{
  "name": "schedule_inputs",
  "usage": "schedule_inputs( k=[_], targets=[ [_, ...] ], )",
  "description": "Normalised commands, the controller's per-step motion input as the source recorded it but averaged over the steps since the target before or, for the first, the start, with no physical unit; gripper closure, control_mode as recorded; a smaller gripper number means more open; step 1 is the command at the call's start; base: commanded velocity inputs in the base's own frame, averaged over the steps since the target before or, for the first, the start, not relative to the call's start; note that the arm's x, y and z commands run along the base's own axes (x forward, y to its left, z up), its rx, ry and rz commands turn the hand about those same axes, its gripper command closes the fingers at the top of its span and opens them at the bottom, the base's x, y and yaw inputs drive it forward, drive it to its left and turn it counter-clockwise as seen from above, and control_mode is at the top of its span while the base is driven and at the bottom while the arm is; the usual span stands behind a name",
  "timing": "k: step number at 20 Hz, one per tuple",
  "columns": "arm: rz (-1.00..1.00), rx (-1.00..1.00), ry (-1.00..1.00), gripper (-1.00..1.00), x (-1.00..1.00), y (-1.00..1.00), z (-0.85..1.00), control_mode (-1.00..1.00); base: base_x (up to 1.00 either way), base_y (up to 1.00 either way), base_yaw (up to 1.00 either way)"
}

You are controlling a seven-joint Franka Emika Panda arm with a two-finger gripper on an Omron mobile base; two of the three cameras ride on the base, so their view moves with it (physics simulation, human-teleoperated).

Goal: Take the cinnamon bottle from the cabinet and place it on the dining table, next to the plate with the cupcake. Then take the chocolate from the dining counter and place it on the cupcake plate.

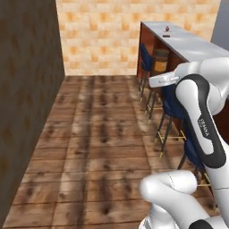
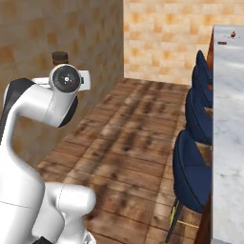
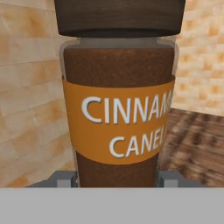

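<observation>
The gripper (image 3: 117, 177) is clamped on the cinnamon bottle (image 3: 117, 109), mid-frame in the hand view.

The floor (image 1: 98, 147) is made of brown wooden planks with darker patches running along it. The far wall (image 1: 103, 38) is built of small orange and cream bricks, and it looks bright. The same bricks show up close in the hand view (image 3: 26, 109). A darker brown wall (image 1: 24, 103) runs down one side of the room and looks shadowy. On the other side stands a row of stools (image 2: 195, 176) with dark blue rounded seats and backs. Their legs (image 1: 163, 134) are thin and dark, with little yellow bits near the bottom. The stools stand on the planks, close together in a line.
</observation>
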Motion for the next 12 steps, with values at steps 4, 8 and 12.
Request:
schedule_inputs(
  k=[4, 8, 12],
  targets=[
    [0.00, 0.00, 0.00, 1.00, 0.00, 0.00, 0.00, 1.00, 0.87, 0.31, -0.25],
    [0.00, 0.00, 0.00, 1.00, 0.00, 0.00, 0.00, 1.00, 0.93, 0.28, -0.17],
    [0.00, 0.00, 0.00, 1.00, 0.00, 0.00, 0.00, 1.00, 0.94, 0.26, -0.13]
  ],
)
